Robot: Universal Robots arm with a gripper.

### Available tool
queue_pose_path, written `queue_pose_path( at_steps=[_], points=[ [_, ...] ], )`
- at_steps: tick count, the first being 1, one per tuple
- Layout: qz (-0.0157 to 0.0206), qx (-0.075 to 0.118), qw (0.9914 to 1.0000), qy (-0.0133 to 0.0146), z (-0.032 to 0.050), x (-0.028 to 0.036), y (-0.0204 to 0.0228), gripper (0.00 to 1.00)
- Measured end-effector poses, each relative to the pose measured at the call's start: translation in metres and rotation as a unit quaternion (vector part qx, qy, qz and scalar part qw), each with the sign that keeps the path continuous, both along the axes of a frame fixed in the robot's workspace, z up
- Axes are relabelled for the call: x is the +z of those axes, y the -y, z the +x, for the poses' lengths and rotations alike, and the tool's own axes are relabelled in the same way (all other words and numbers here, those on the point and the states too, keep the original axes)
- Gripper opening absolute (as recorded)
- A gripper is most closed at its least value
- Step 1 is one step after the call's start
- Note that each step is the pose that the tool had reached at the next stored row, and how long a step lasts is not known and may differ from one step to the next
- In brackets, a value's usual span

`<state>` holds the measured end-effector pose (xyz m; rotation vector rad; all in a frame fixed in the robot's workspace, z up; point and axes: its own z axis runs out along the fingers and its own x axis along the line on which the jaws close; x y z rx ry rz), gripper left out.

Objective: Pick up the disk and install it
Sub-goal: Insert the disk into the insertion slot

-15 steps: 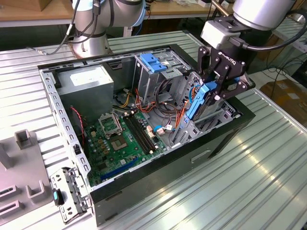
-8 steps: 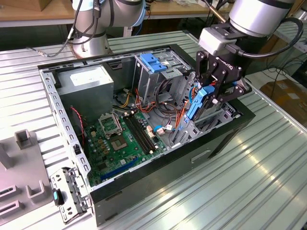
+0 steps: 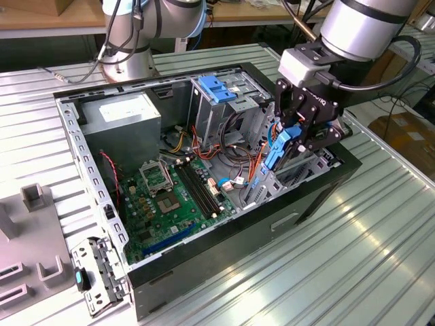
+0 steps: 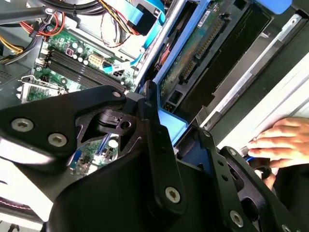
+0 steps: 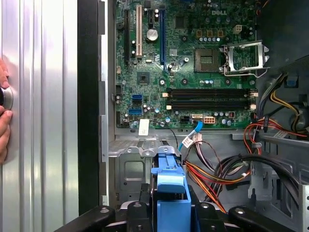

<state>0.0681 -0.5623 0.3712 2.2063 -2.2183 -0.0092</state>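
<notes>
The disk (image 3: 276, 151) hangs on edge over the drive bay at the exterior view's right end of the open computer case (image 3: 204, 261), one end down inside the case. Its blue side rail faces the camera. My gripper (image 3: 291, 139) is shut on it from above. In the first wrist view the disk's blue rail (image 5: 169, 191) sits between my black fingers (image 5: 139, 212), above the metal bay floor. In the second wrist view the disk's green circuit-board underside (image 4: 193, 53) and a blue rail end (image 4: 172, 124) show past the gripper linkage.
Inside the case are the motherboard (image 3: 170, 197), a grey power supply box (image 3: 126, 115), an upright metal cage with a blue handle (image 3: 217, 88) and loose coloured cables (image 5: 217, 169). A person's hand (image 4: 282, 140) rests by the case's outer wall. Grey fixtures (image 3: 34, 197) stand on the ribbed table.
</notes>
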Motion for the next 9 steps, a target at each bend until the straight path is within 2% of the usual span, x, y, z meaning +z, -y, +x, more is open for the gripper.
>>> queue_pose_path(
  at_steps=[5,9],
  points=[
    [0.0,0.0,1.0,0.0,0.0,-0.0048,0.0,0.37],
    [-0.0001,0.0,1.0,0.0,0.0,-0.0055,0.0001,0.37]
  ],
)
